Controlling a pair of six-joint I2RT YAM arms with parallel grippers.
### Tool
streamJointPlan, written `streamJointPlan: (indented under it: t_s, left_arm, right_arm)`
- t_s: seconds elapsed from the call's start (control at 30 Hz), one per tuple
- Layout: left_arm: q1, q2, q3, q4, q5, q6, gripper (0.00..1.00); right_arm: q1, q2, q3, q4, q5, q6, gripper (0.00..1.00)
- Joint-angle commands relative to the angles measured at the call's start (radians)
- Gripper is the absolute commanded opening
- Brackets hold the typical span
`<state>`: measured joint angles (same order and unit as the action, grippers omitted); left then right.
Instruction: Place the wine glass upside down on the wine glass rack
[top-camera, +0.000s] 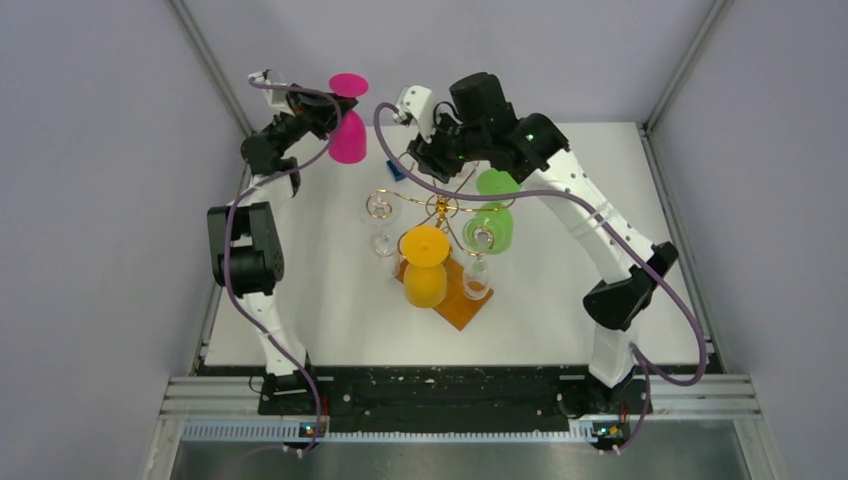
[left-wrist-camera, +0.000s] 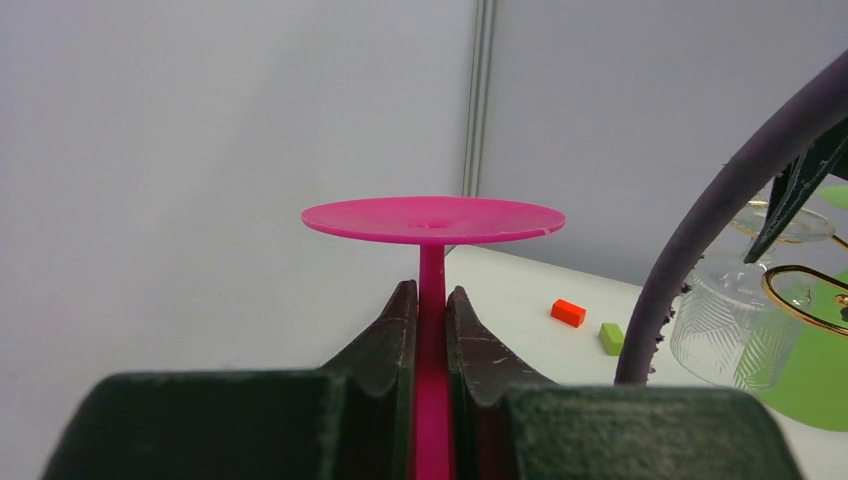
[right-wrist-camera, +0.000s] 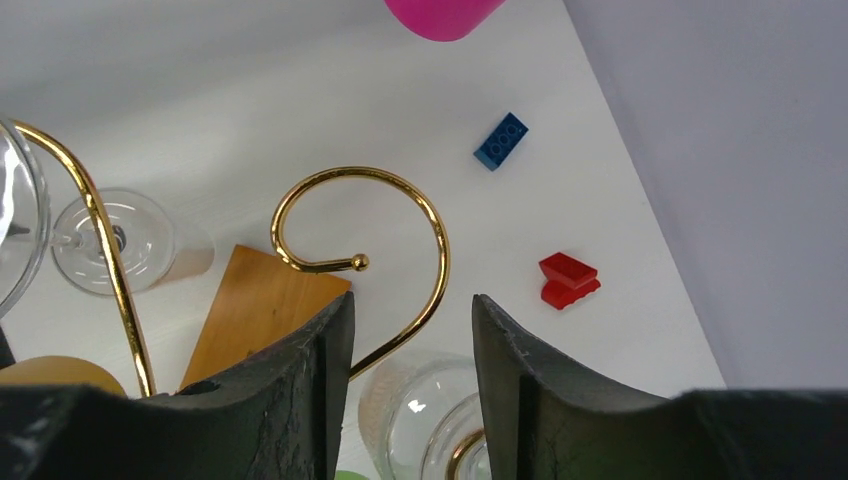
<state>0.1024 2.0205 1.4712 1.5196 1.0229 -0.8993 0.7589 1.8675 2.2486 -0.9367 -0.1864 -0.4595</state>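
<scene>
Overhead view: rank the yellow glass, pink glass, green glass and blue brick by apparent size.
1. Yellow glass, pink glass and green glass: too alike to rank. The pink one is held by the left end effector, possibly nearer the camera.
2. Blue brick: clearly smallest.

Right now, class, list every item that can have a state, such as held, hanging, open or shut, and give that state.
Pink wine glass: upside down, held by its stem, not yet racked.
Left gripper: shut on the pink stem.
Right gripper: open, holding nothing.
Wine glass rack: upright, one scroll arm free.
Yellow wine glass: hanging upside down.
Green wine glass: hanging on the rack.
Clear wine glass: hanging upside down.
</scene>
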Motion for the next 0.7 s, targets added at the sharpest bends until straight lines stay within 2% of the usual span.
streamJointPlan:
  t_s: [0.0, 0.2, 0.4, 0.67]
  left_arm:
    - [-0.005, 0.0, 0.008, 0.1, -0.019, -0.013, 0.0]
    - [-0.008, -0.004, 0.003, 0.1, -0.016, -0.015, 0.0]
    - [-0.007, -0.021, -0.01, 0.1, -0.022, -0.018, 0.0]
    - [-0.004, -0.078, -0.032, 0.1, -0.055, -0.057, 0.0]
  right_arm:
    - [0.011, -0.066, -0.02, -0.016, -0.035, 0.021, 0.46]
    - [0.012, -0.106, -0.038, 0.027, -0.049, 0.029, 0.47]
    - [0.011, -0.143, -0.069, 0.133, -0.05, 0.046, 0.52]
    - [0.011, -0.302, -0.229, 0.332, 0.012, 0.069, 0.57]
